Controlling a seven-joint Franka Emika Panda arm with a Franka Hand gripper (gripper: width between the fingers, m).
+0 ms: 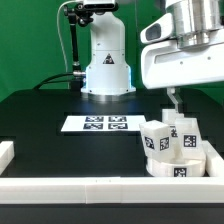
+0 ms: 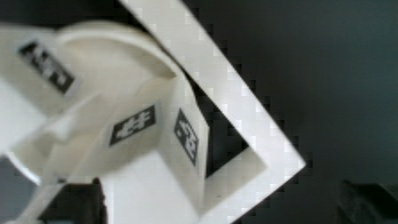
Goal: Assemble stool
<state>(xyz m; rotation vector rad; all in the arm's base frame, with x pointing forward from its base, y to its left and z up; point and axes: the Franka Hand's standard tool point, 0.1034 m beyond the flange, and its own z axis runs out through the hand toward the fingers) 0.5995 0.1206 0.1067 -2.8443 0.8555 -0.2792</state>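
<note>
The white stool parts stand together at the exterior view's right front, in the corner of the border rails. The round seat disc (image 1: 168,170) lies low, with blocky tagged legs (image 1: 156,139) (image 1: 186,134) standing on it. My gripper (image 1: 172,103) hangs just above the legs; one thin finger shows and its opening is hidden. In the wrist view the disc (image 2: 98,55) and a leg (image 2: 157,130) with two tags fill the left half of the picture. That leg runs down to where my jaws are, and my fingers do not show clearly.
The marker board (image 1: 96,123) lies flat mid-table. White border rails run along the front (image 1: 70,186), the left (image 1: 6,152) and the right (image 1: 214,160); the rail corner shows in the wrist view (image 2: 240,110). The robot base (image 1: 106,65) stands at the back.
</note>
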